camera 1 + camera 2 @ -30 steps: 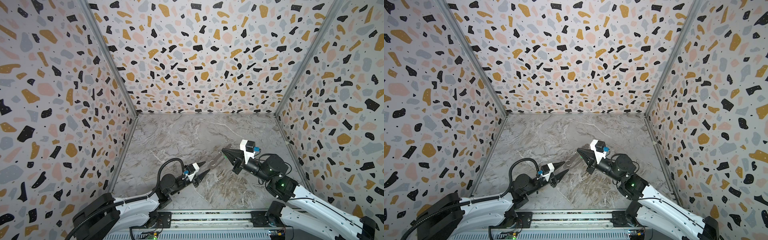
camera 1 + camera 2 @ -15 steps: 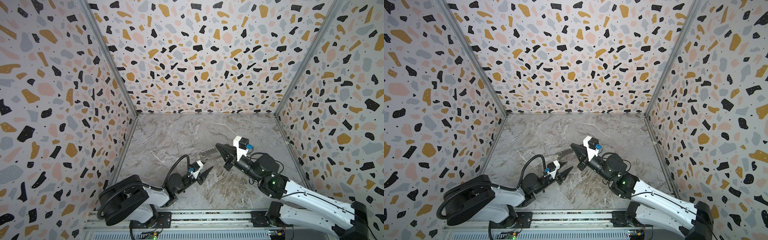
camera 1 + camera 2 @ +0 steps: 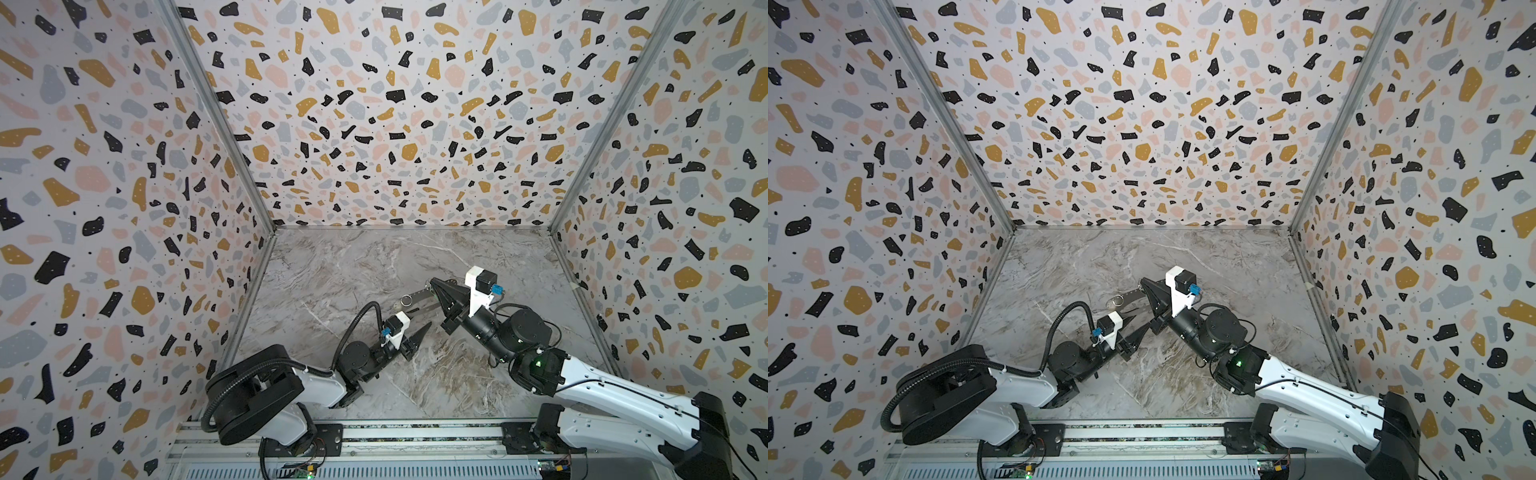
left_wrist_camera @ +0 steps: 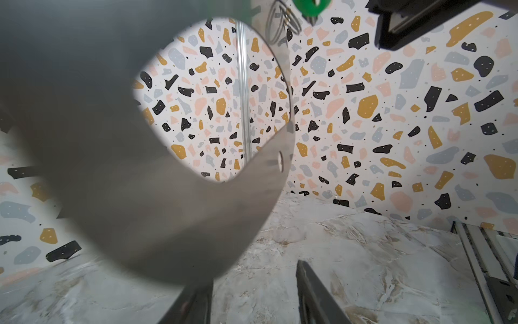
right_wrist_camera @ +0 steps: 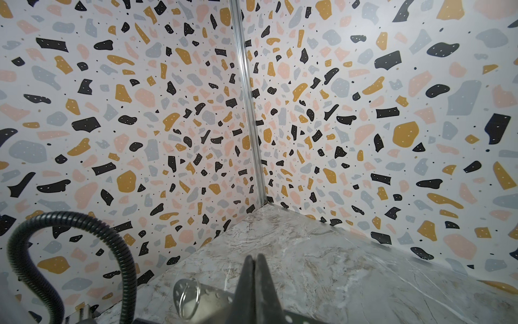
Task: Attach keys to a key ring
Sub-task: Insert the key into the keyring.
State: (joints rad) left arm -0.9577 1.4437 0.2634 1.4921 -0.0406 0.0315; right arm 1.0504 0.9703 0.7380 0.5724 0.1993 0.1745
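Right claw [image 5: 254,257] pinches key ring [image 5: 213,293]; left claw [image 4: 252,280] parted; only left wrist shows green key [image 4: 309,5].

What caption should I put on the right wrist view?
Right gripper shut on the key ring, whose dotted end carries a thin wire loop, over the marble floor.

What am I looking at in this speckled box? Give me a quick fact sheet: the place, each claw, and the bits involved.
Place: marble-patterned floor between speckled walls
Right claw: shut on a flat dark-grey metal loop with a big oval opening
Thin wire ring: at the loop's dotted end
Tiny green-headed key: beside the wire ring; whether it is threaded on cannot be told
Left claw: jaws apart, holding nothing, close to the loop
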